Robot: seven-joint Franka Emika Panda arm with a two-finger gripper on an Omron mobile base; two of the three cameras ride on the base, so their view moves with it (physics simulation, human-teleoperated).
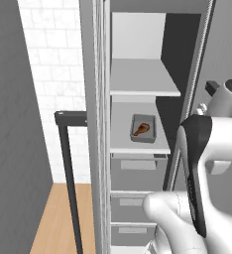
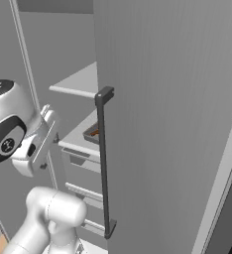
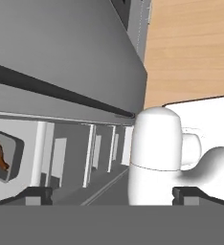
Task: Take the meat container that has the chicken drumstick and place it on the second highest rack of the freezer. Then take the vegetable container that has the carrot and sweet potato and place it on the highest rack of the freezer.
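Note:
The meat container (image 1: 143, 129) is a grey tray holding a brown chicken drumstick. It rests on the second shelf from the top (image 1: 138, 148) inside the open freezer. The tray's edge (image 2: 93, 133) peeks out past the door handle, and the meat container (image 3: 1, 153) also sits at the left edge of the hand view. My gripper (image 3: 116, 196) is open and empty, with its two dark fingertips (image 3: 37, 195) set wide apart. The hand (image 2: 36, 144) hangs in front of the freezer, well back from the tray. The vegetable container is out of view.
The top shelf (image 1: 143, 79) is bare. Grey drawers (image 1: 133, 173) stack below the shelves. The open freezer door (image 2: 167, 124) with its dark vertical handle (image 2: 104, 163) stands on the right. A second dark handle (image 1: 68, 173), a white tiled wall (image 1: 53, 74) and wooden floor (image 1: 58, 218) lie to the left.

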